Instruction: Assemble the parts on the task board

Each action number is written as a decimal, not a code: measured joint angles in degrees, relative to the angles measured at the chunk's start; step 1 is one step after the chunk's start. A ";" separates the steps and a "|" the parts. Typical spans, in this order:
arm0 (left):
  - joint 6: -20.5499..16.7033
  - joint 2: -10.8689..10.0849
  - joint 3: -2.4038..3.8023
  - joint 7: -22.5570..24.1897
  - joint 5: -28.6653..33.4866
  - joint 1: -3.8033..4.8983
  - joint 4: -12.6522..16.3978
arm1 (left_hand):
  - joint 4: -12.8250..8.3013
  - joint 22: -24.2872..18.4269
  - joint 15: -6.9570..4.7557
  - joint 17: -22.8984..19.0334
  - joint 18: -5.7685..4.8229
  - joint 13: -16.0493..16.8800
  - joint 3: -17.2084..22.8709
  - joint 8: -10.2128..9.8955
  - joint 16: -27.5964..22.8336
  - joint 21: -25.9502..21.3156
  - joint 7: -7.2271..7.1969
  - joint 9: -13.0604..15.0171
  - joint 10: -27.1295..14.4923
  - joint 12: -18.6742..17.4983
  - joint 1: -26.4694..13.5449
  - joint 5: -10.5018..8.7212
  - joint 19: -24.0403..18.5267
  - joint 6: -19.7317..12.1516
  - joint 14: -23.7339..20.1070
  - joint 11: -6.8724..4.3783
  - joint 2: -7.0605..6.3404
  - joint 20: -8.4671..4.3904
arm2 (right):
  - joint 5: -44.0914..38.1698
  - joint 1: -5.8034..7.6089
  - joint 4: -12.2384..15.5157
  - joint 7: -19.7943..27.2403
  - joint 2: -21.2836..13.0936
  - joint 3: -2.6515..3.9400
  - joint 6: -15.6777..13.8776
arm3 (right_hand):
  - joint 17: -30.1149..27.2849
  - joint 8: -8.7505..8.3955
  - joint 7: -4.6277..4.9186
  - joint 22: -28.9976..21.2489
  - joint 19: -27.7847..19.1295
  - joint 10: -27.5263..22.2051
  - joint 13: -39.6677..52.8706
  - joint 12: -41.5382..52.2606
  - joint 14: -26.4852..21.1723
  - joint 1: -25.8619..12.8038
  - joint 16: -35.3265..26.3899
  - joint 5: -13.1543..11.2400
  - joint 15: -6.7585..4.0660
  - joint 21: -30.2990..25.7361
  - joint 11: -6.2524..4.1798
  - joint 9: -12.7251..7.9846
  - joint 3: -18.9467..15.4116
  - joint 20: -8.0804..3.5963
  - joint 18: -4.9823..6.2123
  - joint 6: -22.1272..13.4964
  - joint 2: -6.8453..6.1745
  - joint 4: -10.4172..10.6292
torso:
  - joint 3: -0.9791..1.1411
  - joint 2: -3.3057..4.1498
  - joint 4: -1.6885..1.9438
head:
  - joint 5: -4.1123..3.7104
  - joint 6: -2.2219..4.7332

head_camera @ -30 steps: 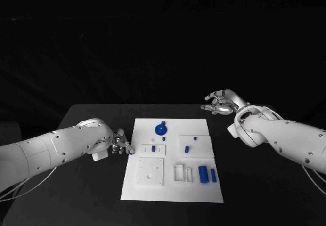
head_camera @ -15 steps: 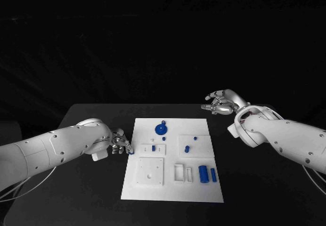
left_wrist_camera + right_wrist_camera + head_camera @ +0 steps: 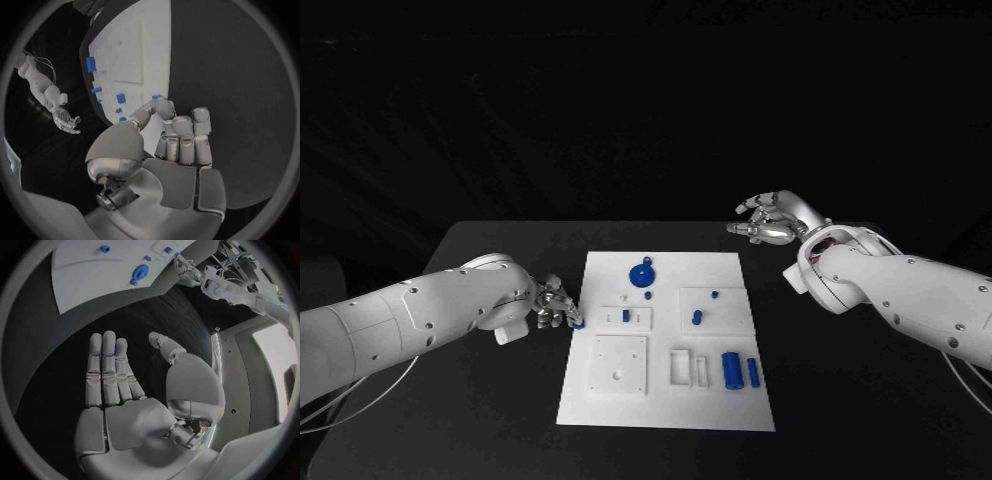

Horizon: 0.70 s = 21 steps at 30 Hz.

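Task board (image 3: 668,345), a white plate, lies in the middle of the black bench (image 3: 473,400), its long sides running from the near edge toward the far edge. Head view: a round blue disc (image 3: 643,274) sits near the board's far edge. Behind the middle a small blue peg (image 3: 626,315) stands in a small raised white block, and two more small blue pieces (image 3: 698,317) stand on a square plate beside it. Toward the near edge a white square block (image 3: 619,362) with a hole lies next to a white frame, and two blue cylinders (image 3: 733,370) lie side by side by the right long edge. The left hand (image 3: 557,306) is at the board's left long edge, fingers curled, a small blue part (image 3: 578,325) at its fingertips. The right hand (image 3: 773,218) hovers above the bench's far right corner, fingers loosely apart, holding nothing.

Left wrist view: the left hand (image 3: 169,145) has its fingers pressed together and bent, and the thumb and one finger pinch the small blue part (image 3: 157,97) at the board's (image 3: 153,45) edge.

Right wrist view: the right hand (image 3: 134,390) is flat and spread, palm empty, over dark bench, with the board (image 3: 94,270) and blue disc (image 3: 139,274) well apart from it.
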 measured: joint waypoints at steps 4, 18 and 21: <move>-0.47 -0.27 -0.04 0.12 0.60 -0.12 0.30 | 0.21 0.16 0.00 0.00 0.00 -0.06 0.24 0.96 0.41 0.00 0.00 0.36 0.32 0.00 0.00 0.69 0.34 0.00 0.03 -0.32 0.00 -0.05 | 0.00 -0.01 -0.01 0.01 -0.04 0.00 0.00 | 0.00 0.00 0.02 0.00 0.00 0.00 0.00 0.00 0.00 0.00 -0.13 0.00 0.00 0.00 0.00 0.00 0.00 0.00 -0.01 -0.02 0.00 0.00 | 0.00 -0.03 0.03 | 0.00 0.04; -1.78 -1.40 -0.01 0.17 1.44 -0.24 0.88 | 0.40 0.44 -0.18 0.20 0.00 -0.26 0.50 2.11 0.86 0.00 -0.01 0.73 1.18 0.49 0.00 2.12 0.62 0.00 0.44 -0.78 0.00 -0.18 | 0.00 -0.01 0.00 0.03 -0.10 0.00 -0.01 | 0.06 0.00 0.05 0.05 0.00 0.00 -0.05 0.07 0.00 0.00 -0.22 0.00 0.00 -0.23 0.00 -0.05 0.00 0.00 -0.04 -0.06 0.00 0.00 | 0.05 -0.06 0.03 | 0.07 0.35; -2.07 -1.72 0.11 0.25 1.85 -0.15 1.11 | 0.45 0.51 -0.18 0.26 0.00 -0.33 0.55 2.42 0.86 0.00 -0.01 3.65 1.33 0.49 0.00 2.23 0.94 0.00 0.47 -0.93 0.00 -0.26 | 0.00 -0.01 -0.02 0.03 -0.11 0.00 -0.01 | 0.11 0.00 0.06 0.05 0.00 0.00 -0.05 0.23 0.00 0.00 -0.22 0.00 0.00 -0.23 0.00 -0.05 0.00 0.00 -0.05 -0.06 0.00 0.00 | 0.05 -0.07 0.03 | 0.08 0.40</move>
